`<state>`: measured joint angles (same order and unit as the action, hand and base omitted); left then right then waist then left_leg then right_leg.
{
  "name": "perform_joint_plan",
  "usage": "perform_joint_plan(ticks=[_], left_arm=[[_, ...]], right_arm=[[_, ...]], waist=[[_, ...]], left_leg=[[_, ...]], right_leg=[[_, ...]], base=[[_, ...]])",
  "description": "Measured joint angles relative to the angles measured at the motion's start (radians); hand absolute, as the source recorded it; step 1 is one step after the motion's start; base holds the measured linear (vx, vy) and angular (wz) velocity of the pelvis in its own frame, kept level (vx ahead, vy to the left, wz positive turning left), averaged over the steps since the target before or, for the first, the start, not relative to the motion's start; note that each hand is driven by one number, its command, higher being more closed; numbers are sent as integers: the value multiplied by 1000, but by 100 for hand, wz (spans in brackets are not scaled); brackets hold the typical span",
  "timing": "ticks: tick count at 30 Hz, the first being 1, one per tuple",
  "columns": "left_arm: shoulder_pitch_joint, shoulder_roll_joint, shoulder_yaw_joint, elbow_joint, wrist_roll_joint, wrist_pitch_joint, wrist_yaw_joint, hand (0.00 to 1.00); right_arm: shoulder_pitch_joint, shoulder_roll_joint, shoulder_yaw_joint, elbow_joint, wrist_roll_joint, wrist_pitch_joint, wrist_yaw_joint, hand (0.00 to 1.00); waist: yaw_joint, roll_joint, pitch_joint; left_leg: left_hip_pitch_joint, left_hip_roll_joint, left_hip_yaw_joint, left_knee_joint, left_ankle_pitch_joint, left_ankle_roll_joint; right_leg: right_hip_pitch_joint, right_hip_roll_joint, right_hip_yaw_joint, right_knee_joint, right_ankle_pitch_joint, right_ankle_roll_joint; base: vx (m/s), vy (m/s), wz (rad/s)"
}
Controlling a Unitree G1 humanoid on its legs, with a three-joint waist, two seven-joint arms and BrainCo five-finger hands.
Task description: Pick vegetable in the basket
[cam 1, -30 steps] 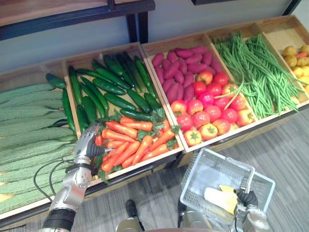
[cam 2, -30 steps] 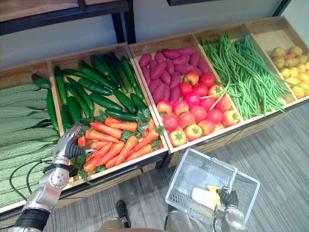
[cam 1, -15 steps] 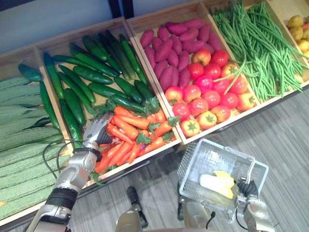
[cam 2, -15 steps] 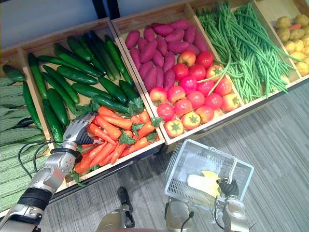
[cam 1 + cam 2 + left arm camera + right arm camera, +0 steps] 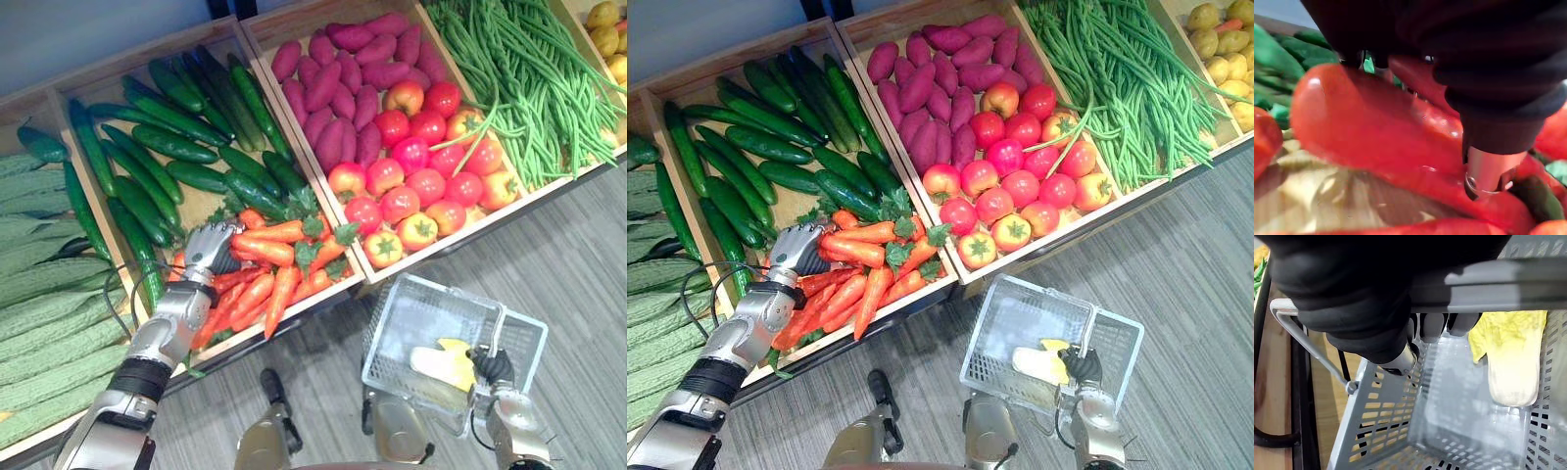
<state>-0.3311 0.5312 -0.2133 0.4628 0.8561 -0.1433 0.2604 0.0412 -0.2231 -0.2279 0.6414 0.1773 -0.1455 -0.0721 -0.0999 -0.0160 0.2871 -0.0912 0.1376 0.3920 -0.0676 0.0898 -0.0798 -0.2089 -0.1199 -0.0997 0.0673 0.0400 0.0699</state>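
The left hand is closing on a carrot pointing rightward, centre-left. The right hand is clasping the basket handle, lower right.

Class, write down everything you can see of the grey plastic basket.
The light grey plastic basket is rectangular, with slotted walls and a grey bar handle. It hangs above the grey striped floor, in front of the wooden crates, carried by the right hand, whose fingers curl round the handle. Inside lies one pale yellow-white leafy cabbage.
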Motion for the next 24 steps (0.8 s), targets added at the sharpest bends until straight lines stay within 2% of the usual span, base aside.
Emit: perform_joint_plan(ticks=[5, 13, 15, 19, 23, 24], left_arm=[[13, -2, 15, 0, -14, 3, 1, 100], [91, -17, 123, -57, -64, 30, 5, 100], [125, -25, 178, -139, -80, 37, 13, 100], [183, -100, 290, -351, -121, 51, 87, 100], [238, -172, 313, -497, -179, 45, 124, 100], [274, -218, 314, -556, -205, 30, 138, 100]], right_arm=[[-1, 0, 0, 0, 0, 0, 0, 100], [-1, 9, -8, -6, -2, 0, 0, 100], [5, 19, -12, -8, -2, 0, -1, 100], [33, 54, -31, -51, -2, 1, -4, 100], [40, 64, -46, -51, -2, 2, -3, 100], [48, 64, -53, -52, -2, 2, -4, 100]], waist=[[-3, 0, 0], [-6, 0, 0], [-5, 0, 0], [3, 0, 0], [4, 3, -3], [4, 6, -10]], left_leg=[[7, 0, 0, -1, 0, 0], [18, 0, -4, -4, 0, 0], [29, 0, -9, -4, 0, 0], [52, 0, -18, -5, 0, 0], [71, -1, -18, -15, -1, -1], [78, -2, -18, -22, -1, -1]], right_leg=[[8, 0, 1, -1, 1, 1], [19, 1, -6, -4, 1, 2], [33, 0, -9, -6, 1, 2], [67, 0, -8, -20, 2, 5], [83, 1, -6, -20, -3, 12], [86, 2, -3, -20, -4, 13]], base=[[0, 0, 0], [4, 0, 1], [28, 4, 4], [9, 9, 5], [0, 0, 0], [25, 6, -3]])
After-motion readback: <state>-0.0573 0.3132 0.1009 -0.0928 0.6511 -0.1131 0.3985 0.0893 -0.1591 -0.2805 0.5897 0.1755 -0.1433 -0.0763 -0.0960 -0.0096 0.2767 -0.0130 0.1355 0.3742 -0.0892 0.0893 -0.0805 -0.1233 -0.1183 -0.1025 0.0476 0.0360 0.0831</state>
